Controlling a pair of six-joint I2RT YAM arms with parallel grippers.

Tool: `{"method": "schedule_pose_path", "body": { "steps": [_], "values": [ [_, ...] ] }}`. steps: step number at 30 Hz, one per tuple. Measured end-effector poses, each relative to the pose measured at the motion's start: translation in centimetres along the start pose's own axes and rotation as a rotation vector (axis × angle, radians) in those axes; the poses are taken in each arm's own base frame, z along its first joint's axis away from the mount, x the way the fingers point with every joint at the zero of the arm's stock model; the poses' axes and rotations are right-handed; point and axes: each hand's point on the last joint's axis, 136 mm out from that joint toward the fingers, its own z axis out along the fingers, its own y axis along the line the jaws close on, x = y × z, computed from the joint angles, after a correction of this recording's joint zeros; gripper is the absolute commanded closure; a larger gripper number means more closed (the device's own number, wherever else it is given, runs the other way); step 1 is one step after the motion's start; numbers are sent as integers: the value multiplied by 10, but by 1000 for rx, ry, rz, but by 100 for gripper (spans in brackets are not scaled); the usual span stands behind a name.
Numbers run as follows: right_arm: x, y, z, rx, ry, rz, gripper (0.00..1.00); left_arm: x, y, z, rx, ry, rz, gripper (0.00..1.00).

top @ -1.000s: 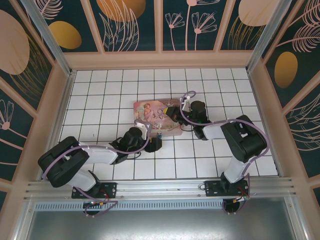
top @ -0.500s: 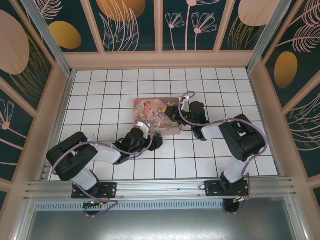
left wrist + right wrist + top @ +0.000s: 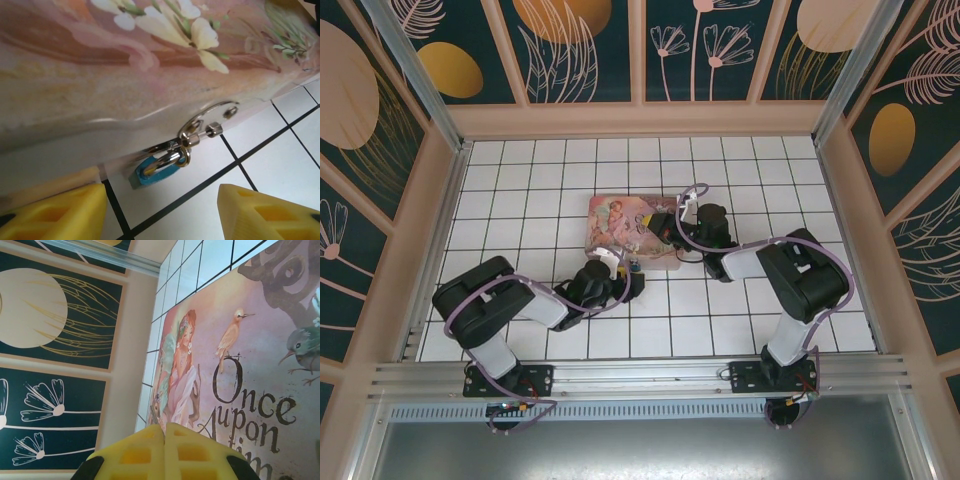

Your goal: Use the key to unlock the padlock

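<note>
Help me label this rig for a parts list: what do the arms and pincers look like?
The left arm and right arm share black housings, white link sections and looping lilac cables. The left pincer and right pincer have yellow fingers with moulded rectangular recesses.

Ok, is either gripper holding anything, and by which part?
Nothing visible. Left gripper open, padlock ahead of it ungripped; right gripper shut, fingers pressed together.

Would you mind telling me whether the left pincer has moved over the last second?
Yes. In the top view the left pincer has crept up-screen, closer to the near edge of the pink tin, which has also shifted slightly.
</note>
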Motion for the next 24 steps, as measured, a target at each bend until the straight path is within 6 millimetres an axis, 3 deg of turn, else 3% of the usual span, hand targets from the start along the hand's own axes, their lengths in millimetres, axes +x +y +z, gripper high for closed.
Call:
{"method": "schedule_pose_path", "body": {
  "steps": [24],
  "values": [
    [0,1,3,-16,-11,-6,100,-7,-28,8,137,2,-98,36]
  ]
}}
